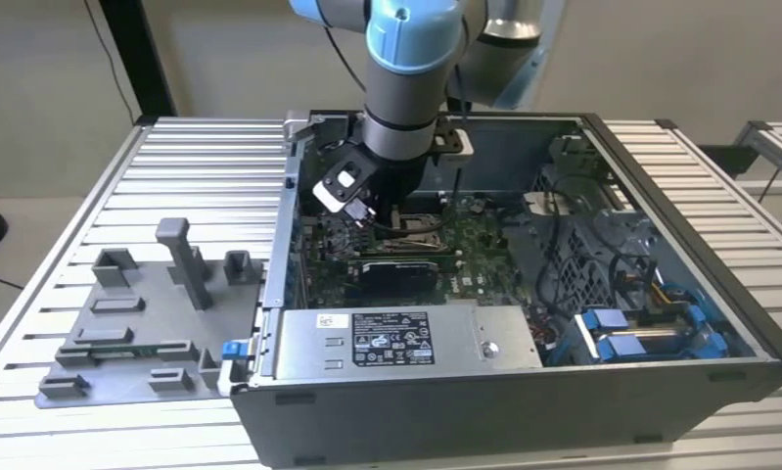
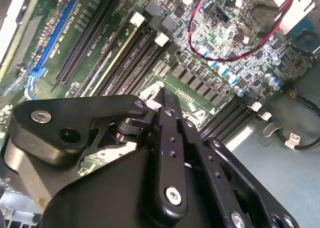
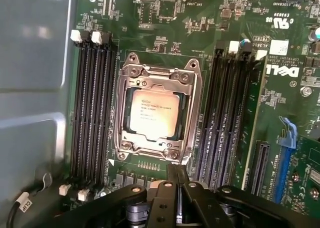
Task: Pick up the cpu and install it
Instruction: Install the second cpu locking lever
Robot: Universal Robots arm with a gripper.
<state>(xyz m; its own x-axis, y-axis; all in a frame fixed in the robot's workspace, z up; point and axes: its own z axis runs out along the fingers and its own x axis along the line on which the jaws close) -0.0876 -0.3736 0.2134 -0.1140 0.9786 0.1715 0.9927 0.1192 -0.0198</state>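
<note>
Small flat square cpu (image 3: 154,114) with silvery top seated in the metal-framed motherboard socket (image 3: 195,95) near the green board's middle; black gripper (image 3: 172,185) above, fingers together; an unlatched frame could leave it loose.

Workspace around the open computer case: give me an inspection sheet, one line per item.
Surface: ribbed metal table, carrying the open computer case.
Job's things: cpu lies flat inside the metal-framed socket on the motherboard.
Clutter: grey fixture blocks on the table at the exterior view's left.
Gripper: gripper hovers above the board beside the socket, not touching the cpu; fingers together.
Cables: red and black wires across the board; grey clipped cable on the case floor.
Surroundings: plain wall, black post, dark object at the left edge, another metal frame at the right.
</note>
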